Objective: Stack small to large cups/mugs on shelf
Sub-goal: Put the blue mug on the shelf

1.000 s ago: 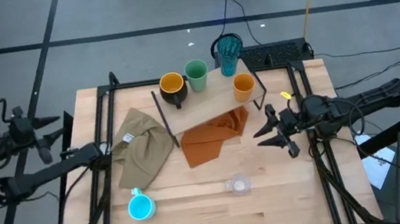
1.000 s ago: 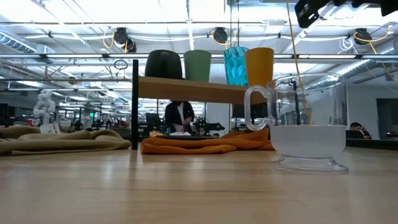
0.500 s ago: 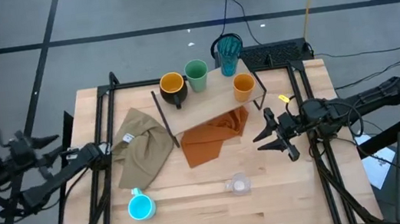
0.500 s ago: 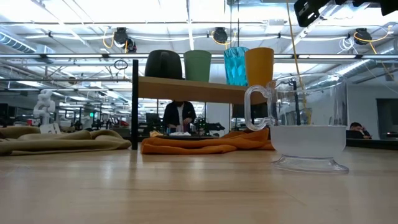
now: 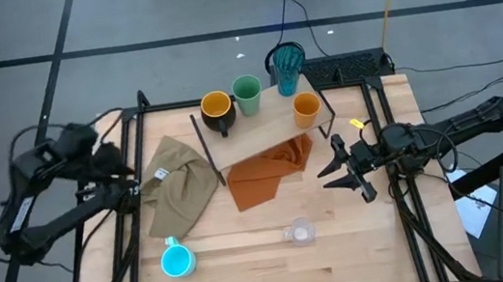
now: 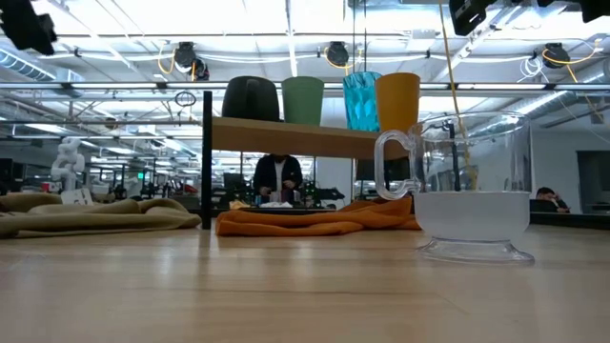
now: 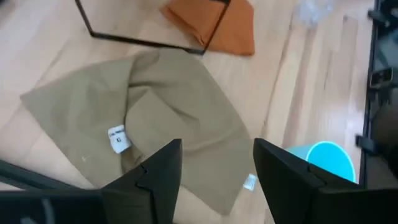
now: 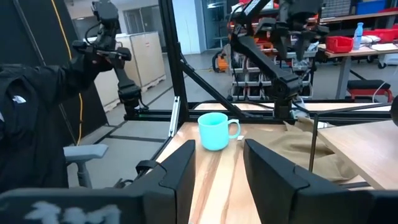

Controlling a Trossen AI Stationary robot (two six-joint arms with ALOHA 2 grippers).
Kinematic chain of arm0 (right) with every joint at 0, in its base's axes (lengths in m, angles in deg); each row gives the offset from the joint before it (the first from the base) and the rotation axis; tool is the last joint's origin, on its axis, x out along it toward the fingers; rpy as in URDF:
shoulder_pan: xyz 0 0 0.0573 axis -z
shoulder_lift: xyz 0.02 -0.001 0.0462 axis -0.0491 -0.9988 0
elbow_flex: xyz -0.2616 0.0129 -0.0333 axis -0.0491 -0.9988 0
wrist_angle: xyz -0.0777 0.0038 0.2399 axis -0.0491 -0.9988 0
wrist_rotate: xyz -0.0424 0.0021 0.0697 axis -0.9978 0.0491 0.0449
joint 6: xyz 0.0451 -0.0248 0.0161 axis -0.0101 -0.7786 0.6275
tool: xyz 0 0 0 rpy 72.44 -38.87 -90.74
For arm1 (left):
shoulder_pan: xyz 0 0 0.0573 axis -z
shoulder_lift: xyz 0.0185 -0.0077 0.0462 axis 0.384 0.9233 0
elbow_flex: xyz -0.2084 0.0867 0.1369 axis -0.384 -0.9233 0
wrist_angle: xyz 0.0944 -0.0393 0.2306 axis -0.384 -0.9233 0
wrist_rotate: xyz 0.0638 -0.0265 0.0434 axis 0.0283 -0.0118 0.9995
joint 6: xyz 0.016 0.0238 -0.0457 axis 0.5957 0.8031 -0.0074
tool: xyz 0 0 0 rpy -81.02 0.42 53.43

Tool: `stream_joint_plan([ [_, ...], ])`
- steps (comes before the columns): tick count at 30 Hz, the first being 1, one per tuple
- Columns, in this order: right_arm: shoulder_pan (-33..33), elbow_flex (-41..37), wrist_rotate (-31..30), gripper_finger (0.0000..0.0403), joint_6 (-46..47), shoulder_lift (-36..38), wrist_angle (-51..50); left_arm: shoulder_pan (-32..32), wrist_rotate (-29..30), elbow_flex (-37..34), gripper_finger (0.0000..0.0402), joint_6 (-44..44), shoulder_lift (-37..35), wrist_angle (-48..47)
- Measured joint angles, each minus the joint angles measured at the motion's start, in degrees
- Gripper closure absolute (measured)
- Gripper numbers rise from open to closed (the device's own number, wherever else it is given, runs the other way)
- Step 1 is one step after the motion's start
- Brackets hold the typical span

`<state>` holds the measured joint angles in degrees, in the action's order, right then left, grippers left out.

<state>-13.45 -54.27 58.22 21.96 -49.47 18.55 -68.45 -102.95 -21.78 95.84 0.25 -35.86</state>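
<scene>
4 cups already on the shelf (image 5: 260, 132): black mug (image 5: 216, 109), green cup (image 5: 247, 93), teal tumbler (image 5: 287, 66), orange cup (image 5: 306, 108), in a row along the top, not nested. Looks like you parked them there so only 2 are left down on the bench (image 5: 249, 268): blue mug (image 5: 177, 260) near the front-left corner, by the olive cloth (image 5: 179, 185), and the clear glass (image 5: 298, 233) front-centre, well apart from the shelf.

Left end effector (image 7: 211, 165) is released, fingers spread, nothing held; it hangs over the olive cloth w/ the blue mug just off to one side, prob lining up for that mug since it's the nearest item on that arm's side. Right end effector (image 5: 343, 170) is also released and empty, waiting at the bench's right side beside the shelf, near the orange cloth (image 5: 266, 173) that lies under the shelf.

Watch the cloth edge by the blue mug, could snag a finger. Glass is see-through and small, so prob the harder grab.
</scene>
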Motion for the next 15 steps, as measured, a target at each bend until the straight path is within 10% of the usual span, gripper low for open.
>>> stream_joint_plan([
  [15,0.02,0.0,-0.04,0.0275,-1.06,0.01,-0.44,12.59,8.94,0.28,0.0202,-2.0,11.79,1.71],
])
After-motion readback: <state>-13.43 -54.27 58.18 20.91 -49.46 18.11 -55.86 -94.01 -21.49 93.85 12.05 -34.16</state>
